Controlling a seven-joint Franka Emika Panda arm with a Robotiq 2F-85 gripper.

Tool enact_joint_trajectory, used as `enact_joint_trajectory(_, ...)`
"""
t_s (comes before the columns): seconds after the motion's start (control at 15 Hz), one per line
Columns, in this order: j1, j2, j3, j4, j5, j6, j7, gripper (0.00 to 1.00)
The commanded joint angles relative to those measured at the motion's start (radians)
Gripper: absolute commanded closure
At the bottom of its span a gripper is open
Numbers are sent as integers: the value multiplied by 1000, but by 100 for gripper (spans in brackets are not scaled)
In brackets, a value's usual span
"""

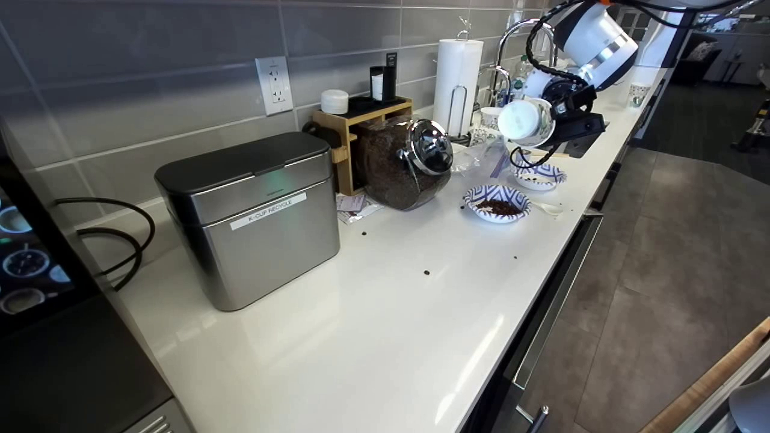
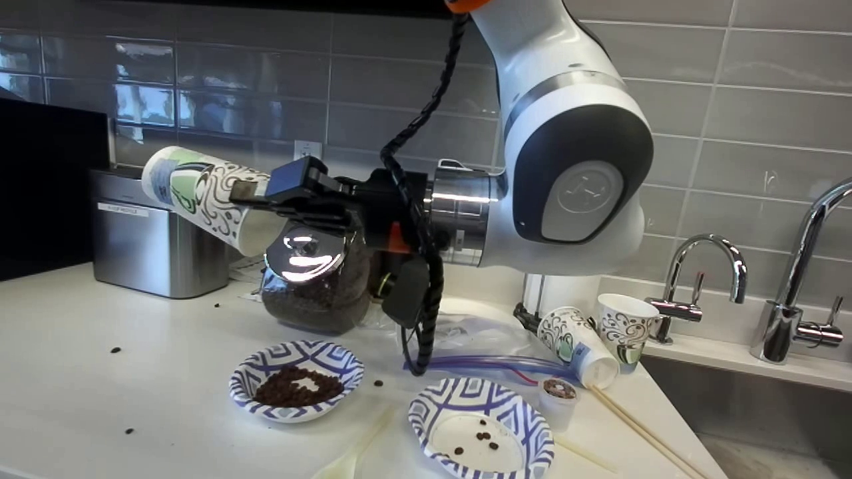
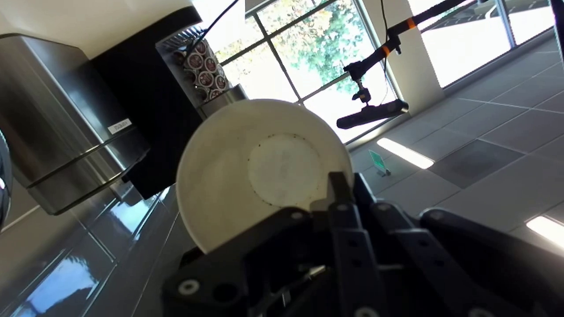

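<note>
While you sighted past your gripper (image 3: 352, 182) in the wrist view, it was clamped on a paper cup (image 3: 273, 171), one fingertip inside the mouth and its mate outside, so that only a single wall was pinched at the rim. The mouth faced back at you, open down to its pale floor. With so thin a hold, slow, small turns of the wrist probably served you best, since the cup might have swivelled or creased about that pinch.

In an exterior view, you had the cup raised off the counter (image 2: 186, 386), higher than a patterned bowl (image 2: 336, 362) of dark grains (image 2: 283, 389), with a clear lidded jar (image 2: 319, 299) farther back. The cup's long axis ran on a slant, roughly in line with the gripper: the closed end pointed up and away from the arm (image 2: 559, 199), the mouth down and back toward it. A braided cable (image 2: 423, 313) looped low beneath the wrist, so it likely deserved your eye in any lowering.

In an exterior view, you saw the cup's round underside almost square on, facing the end where the steel bin (image 1: 274, 246) stood. You could not tell from there whether the bowl lay straight below.
</note>
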Motion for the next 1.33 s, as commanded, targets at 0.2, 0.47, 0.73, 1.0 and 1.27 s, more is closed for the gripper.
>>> enact_joint_trajectory(0.2,-9,44,-11,40,59,-76,-15,99)
enact_joint_trajectory(0.47,12,-13,-18,4,35,-44,7,99)
enact_joint_trajectory(0.73,65,-142,-35,-79,-23,27,52,99)
enact_joint_trajectory(1.0,138,-307,-31,-209,-90,216,72,99)
enact_joint_trajectory(1.27,210,-459,1,-343,-125,474,96,99)
